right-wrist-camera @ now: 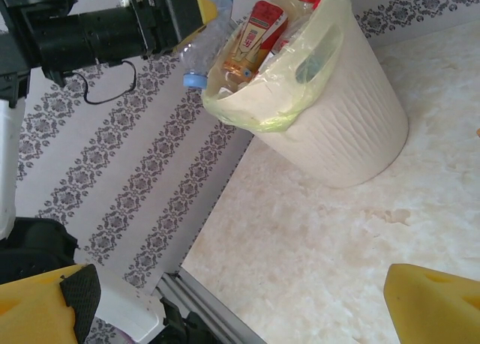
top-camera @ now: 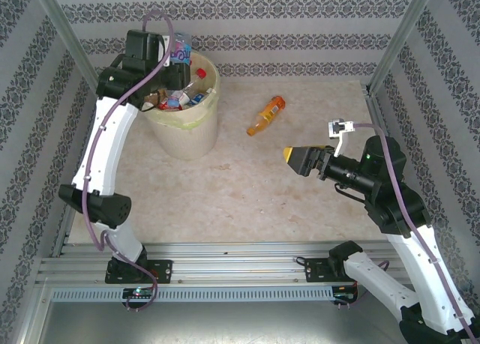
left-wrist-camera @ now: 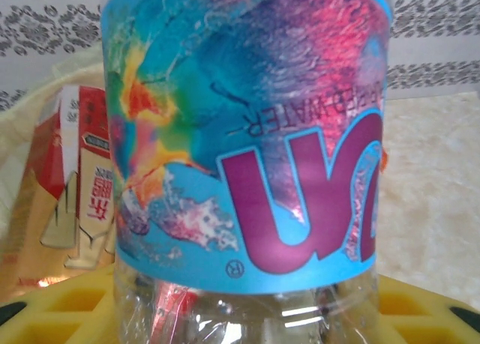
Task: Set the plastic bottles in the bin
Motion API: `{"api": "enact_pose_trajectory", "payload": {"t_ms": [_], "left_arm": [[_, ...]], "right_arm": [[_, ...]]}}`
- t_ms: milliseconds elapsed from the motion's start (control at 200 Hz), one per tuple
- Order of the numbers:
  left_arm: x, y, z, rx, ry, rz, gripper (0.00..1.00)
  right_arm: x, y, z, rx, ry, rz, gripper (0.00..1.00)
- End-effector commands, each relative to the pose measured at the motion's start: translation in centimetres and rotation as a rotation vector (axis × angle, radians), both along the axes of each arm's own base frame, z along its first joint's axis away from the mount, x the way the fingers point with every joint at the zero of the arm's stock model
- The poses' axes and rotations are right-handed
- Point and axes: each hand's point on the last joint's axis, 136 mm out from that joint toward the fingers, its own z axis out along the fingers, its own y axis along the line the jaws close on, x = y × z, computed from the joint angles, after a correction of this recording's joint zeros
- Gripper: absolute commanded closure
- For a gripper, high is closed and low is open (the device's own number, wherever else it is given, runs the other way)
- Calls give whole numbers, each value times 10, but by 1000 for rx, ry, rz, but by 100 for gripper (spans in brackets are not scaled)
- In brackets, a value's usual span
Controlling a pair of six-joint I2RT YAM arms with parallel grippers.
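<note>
My left gripper point(top-camera: 171, 55) is shut on a clear plastic bottle point(left-wrist-camera: 247, 134) with a bright blue label, holding it over the far rim of the bin point(top-camera: 184, 130). In the right wrist view that bottle point(right-wrist-camera: 202, 48) hangs blue cap down beside the bin point(right-wrist-camera: 352, 119). Several bottles point(top-camera: 184, 95) with red labels and caps lie inside. An orange bottle point(top-camera: 267, 115) lies on its side on the table, right of the bin. My right gripper point(top-camera: 300, 158) hovers open and empty near mid-table, below and right of it, with its yellow fingers point(right-wrist-camera: 431, 306) wide apart.
The pale marbled table point(top-camera: 240, 186) is bounded by patterned walls point(top-camera: 247, 14) at the back and both sides. Metal posts point(top-camera: 394, 40) stand at the rear corners. A metal rail point(top-camera: 240, 258) runs along the near edge.
</note>
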Motion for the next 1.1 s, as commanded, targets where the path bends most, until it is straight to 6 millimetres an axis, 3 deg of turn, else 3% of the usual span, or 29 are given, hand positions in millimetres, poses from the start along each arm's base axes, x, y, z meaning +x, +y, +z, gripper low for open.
{"api": "enact_pose_trajectory", "payload": {"t_ms": [0,205,355,605,824,1094], "left_arm": [[9,20,-10,110,36,33,45],[27,28,-35,187,80,39,44],[28,27,-48,194,120,33,41],[27,43,-60,246,161,101,31],[22,34,-55,180,162,73,16],[6,29,-19,91,82,74,7]], "right_arm": [[-1,0,0,5,0,-8,3],[-2,-2,-7,-20,21,-21,3],[-1,-2,-10,-21,26,-30,3],[-2,-1,-11,-22,33,-26,3],[-4,-2,-14,-25,39,-30,3],[-3,-1,-18,-28,48,-35,3]]}}
